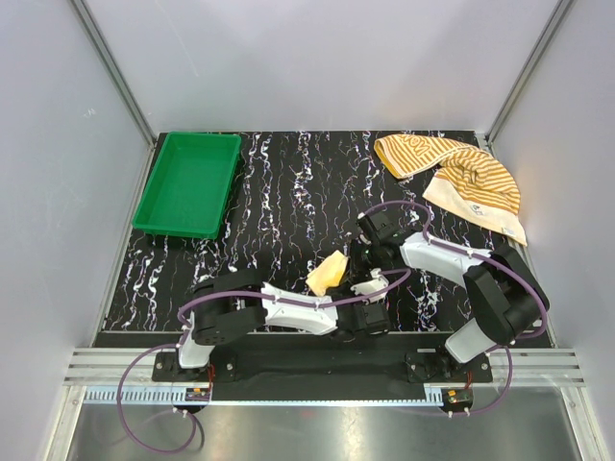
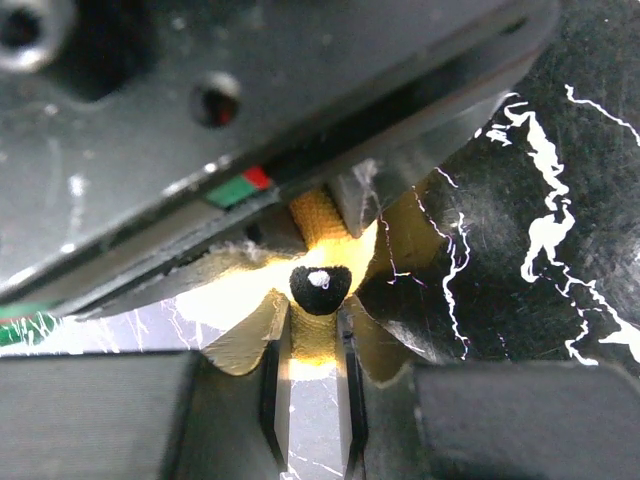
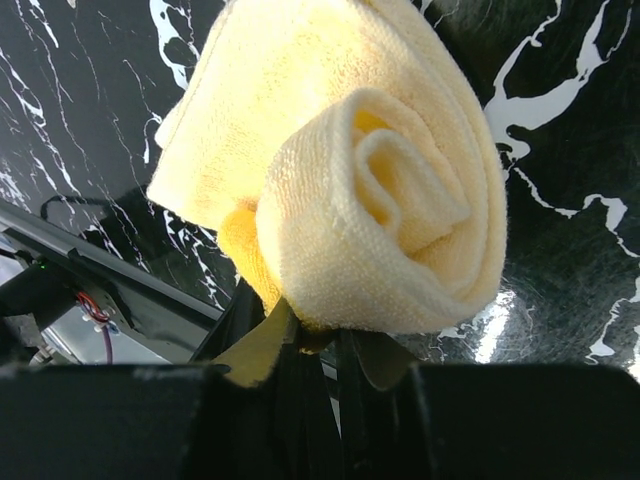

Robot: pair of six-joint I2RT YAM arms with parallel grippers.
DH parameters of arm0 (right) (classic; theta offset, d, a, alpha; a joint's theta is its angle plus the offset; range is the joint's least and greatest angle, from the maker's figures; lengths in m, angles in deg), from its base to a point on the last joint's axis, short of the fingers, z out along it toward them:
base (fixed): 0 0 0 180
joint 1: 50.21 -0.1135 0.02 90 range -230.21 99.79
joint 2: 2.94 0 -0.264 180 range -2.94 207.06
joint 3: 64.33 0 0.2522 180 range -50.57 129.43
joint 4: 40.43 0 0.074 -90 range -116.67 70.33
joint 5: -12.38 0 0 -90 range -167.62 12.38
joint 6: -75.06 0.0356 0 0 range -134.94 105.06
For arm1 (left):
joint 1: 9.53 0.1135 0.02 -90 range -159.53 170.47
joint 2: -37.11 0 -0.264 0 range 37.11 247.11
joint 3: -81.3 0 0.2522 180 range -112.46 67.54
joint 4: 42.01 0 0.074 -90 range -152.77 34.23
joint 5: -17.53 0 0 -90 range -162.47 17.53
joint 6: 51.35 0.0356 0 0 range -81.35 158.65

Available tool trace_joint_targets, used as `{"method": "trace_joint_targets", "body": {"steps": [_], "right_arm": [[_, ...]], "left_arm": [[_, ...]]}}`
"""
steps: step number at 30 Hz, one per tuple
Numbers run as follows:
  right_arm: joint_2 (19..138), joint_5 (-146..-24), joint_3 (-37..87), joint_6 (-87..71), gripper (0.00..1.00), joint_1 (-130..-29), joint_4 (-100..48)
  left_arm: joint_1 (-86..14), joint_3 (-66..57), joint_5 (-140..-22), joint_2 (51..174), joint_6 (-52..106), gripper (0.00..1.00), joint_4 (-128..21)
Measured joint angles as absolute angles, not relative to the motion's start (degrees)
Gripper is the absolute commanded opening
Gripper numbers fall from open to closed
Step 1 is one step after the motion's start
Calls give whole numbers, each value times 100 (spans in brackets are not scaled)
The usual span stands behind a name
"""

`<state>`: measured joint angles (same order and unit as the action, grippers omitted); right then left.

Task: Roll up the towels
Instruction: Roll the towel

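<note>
Near the middle of the black marbled surface (image 1: 288, 206), close to the arm bases: pale yellow towel (image 1: 327, 274), wound into a loose roll. The spiral end is plain in the right wrist view.

At the roll's lower edge the right pincer (image 3: 318, 350) stands narrow and nips the cloth, with the roll bulging above its fingertips.

Opposite, the left pincer (image 2: 315, 350) is also narrow, with yellow cloth filling the gap between its fingers. The other arm's dark housing crowds the upper part of that view. A small black knob (image 2: 320, 287) with a white speck sits just above the left fingers; I cannot tell what it is.

Far right corner: striped towel (image 1: 461, 178), orange and cream, crumpled and not rolled, pale back partly showing, well apart from both pincers.

Far left: green tray (image 1: 189, 182), resting on the surface.
</note>
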<state>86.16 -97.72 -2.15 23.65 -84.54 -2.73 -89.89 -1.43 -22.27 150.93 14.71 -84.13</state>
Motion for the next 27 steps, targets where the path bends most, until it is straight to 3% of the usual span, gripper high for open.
{"method": "trace_joint_targets", "body": {"steps": [4,7,17,27], "right_arm": [[8614,-9608,-5,2225,52,-8452,92],[8605,-9420,238,2037,62,-8360,527],[8345,-8961,987,1454,74,-6861,1683],[7809,-8456,1414,1320,76,-6437,2035]], "left_arm": [[-8947,-143,-2299,15075,1536,10,-8334],[-8901,-143,-2352,15060,1571,10,-8308],[-8755,-137,-2588,14985,1569,7,-8150],[-8534,-182,-3191,14815,1574,5,-8295]]}}
